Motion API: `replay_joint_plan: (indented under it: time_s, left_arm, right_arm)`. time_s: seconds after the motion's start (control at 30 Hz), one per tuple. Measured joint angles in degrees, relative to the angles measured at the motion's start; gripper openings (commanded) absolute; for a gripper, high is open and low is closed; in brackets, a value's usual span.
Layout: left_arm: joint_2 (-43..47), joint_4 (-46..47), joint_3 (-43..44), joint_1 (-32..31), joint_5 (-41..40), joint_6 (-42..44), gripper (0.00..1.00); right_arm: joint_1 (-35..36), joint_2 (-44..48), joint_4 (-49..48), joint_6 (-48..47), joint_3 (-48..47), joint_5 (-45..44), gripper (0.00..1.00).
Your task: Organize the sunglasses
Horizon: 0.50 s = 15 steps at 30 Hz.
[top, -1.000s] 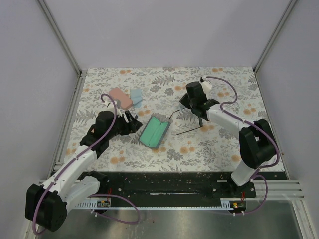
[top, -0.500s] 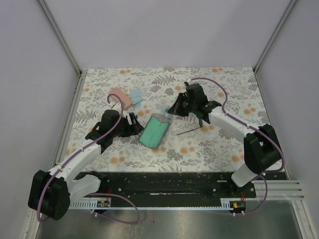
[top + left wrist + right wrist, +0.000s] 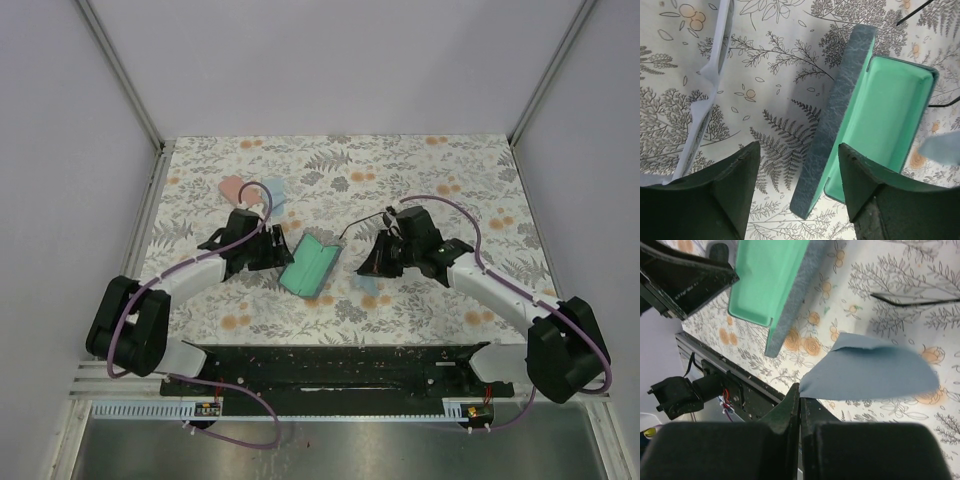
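- On the flowered counter point(image 3: 450, 180) the open case point(image 3: 308, 263) lies near the middle, between the two arms. It has a grey-blue outside and a mint-green lining.
- From the left wrist view we see the case's tray with its green lining partly in view and its grey lid edge standing up along the left side.
- The left tool point(image 3: 799, 150) hangs low over the left side of that case with its fingers point(image 3: 735, 185) well apart. One finger is over the counter and the other over the green tray. We cannot tell whether either one touches the case.
- The right tool point(image 3: 800, 410) has its fingers pressed together on one corner of a blue cloth point(image 3: 870, 372). The cloth spreads out above the counter, just to the right of the open case.
- The black-framed sunglasses point(image 3: 360, 225) lie on the counter outside the case, beyond its far right corner. Only thin black lines of them show.
- A pink case point(image 3: 232, 187) sits at the far left, partly hidden by the left arm, so we cannot tell whether it is shut.
- A second blue cloth point(image 3: 275, 190) lies just beside the pink case.
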State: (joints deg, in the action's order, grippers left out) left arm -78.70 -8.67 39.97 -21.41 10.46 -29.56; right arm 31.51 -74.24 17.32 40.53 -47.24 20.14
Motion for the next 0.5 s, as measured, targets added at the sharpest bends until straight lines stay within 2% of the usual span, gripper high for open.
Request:
replay_joint_plan:
  time_s: [0.03,0.13,0.27,0.4,0.5]
  left_arm:
    - [-1.1,0.2,0.3,0.0,0.2,0.1,0.64]
    - [-3.9,0.7,1.4,0.0,1.0,0.2,0.53]
    - [-6.6,0.9,4.1,0.0,2.6,0.6,0.28]
    - [-9.5,1.7,7.6,0.0,5.6,1.1,0.09]
    - [-11.1,2.2,9.1,0.0,6.5,1.5,0.09]
  right_arm:
    - [0.0,0.5,0.3,0.0,0.7,0.2,0.00]
    - [0.0,1.2,1.2,-0.2,2.6,0.6,0.00]
    - [0.0,1.2,2.3,-0.2,4.6,0.6,0.00]
    - [0.0,1.2,2.5,-0.3,5.0,0.6,0.00]
    - [0.0,1.2,2.5,-0.4,5.0,0.6,0.00]
